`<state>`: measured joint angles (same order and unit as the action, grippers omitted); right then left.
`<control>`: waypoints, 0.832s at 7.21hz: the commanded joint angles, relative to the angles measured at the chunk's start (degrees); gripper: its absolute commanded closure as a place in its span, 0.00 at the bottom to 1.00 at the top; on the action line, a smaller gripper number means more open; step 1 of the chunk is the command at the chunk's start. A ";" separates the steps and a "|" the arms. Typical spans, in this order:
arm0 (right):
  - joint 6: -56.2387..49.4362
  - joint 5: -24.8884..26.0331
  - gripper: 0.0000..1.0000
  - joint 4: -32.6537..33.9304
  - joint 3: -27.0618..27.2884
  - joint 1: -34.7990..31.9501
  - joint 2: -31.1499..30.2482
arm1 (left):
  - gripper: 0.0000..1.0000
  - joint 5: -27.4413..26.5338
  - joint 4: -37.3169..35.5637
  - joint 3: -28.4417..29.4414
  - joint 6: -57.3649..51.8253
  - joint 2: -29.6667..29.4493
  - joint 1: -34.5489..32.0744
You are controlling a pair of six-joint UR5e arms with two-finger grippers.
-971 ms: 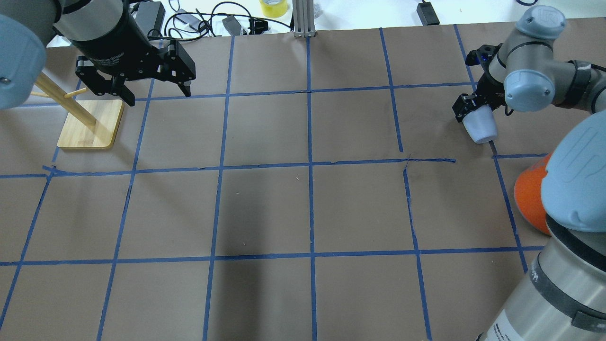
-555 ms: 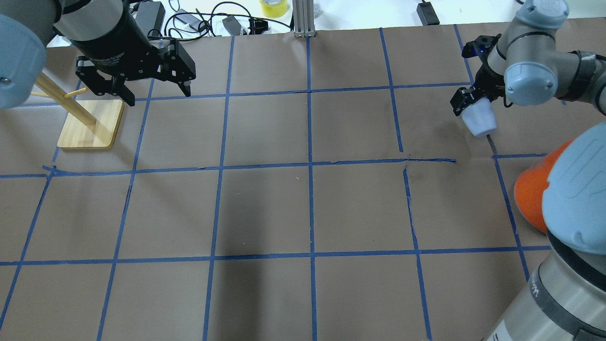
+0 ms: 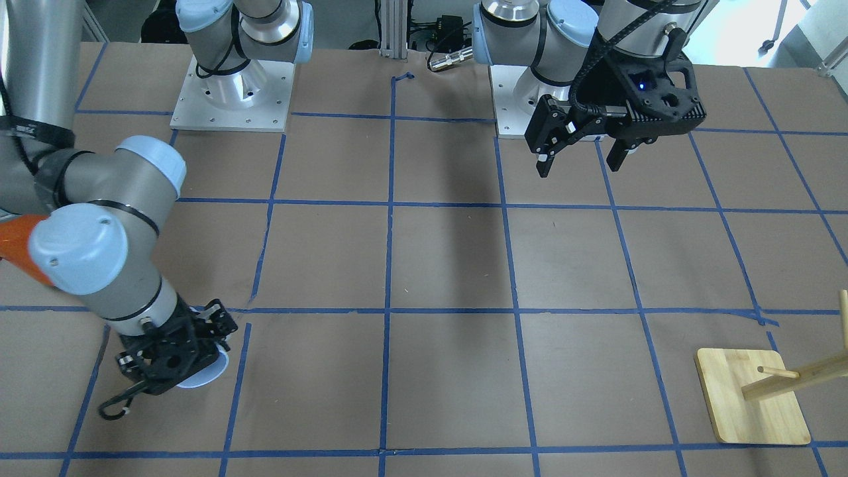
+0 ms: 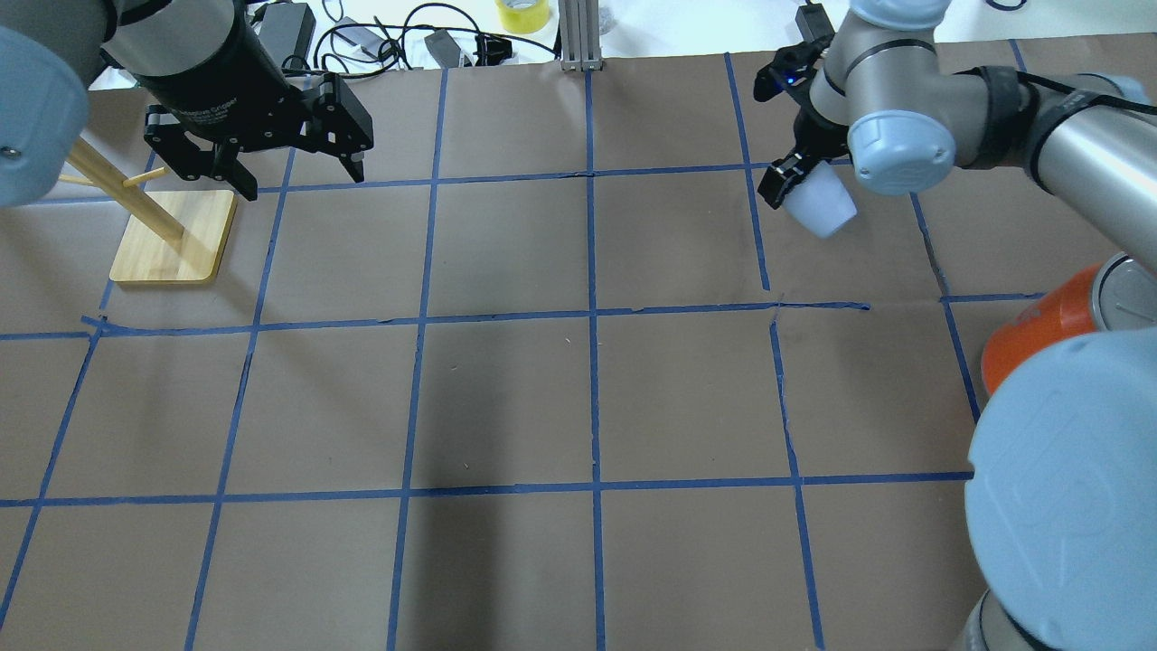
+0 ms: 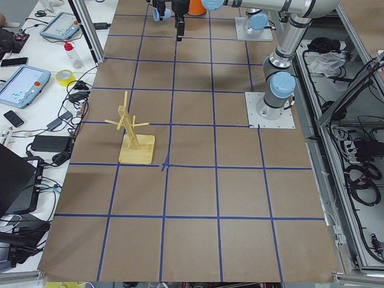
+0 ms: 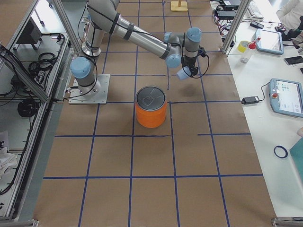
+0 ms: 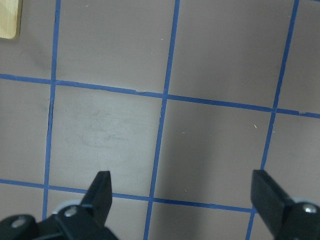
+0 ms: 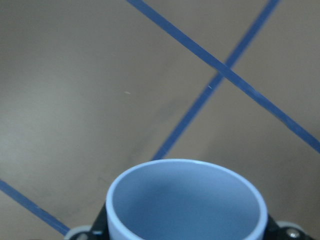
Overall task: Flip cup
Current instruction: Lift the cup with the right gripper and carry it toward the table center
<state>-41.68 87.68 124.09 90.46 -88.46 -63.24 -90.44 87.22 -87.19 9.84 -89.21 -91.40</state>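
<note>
Since a flip needs clearance, right gripper (image 4: 794,185) is clamped on the pale blue cup (image 4: 821,208), holding it tilted in the air near the counter's (image 4: 506,398) far edge, right side; left gripper (image 4: 301,181) hangs wide open, empty, by the far-left corner.

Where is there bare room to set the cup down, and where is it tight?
Bare paper: the middle squares between the wooden rack and the orange can, and the row behind them toward the robot. The paper under the cup in the right gripper is bare too. Tight: around the rack, and beside the can.
</note>
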 commanded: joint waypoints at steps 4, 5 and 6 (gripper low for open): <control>-24.96 -5.92 0.77 7.10 -0.11 -14.00 1.79 | 0.00 0.00 -0.12 0.00 0.00 0.00 0.08; -25.47 -5.94 0.80 8.26 0.15 -16.89 1.98 | 0.00 0.00 -0.12 0.00 0.00 0.00 0.08; -26.08 -5.76 0.80 8.36 0.07 -20.49 2.67 | 0.00 0.00 -0.12 0.00 0.09 0.00 0.08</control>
<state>-65.98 82.05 131.52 90.49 -104.86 -61.34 -90.44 87.10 -87.19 9.86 -89.21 -91.32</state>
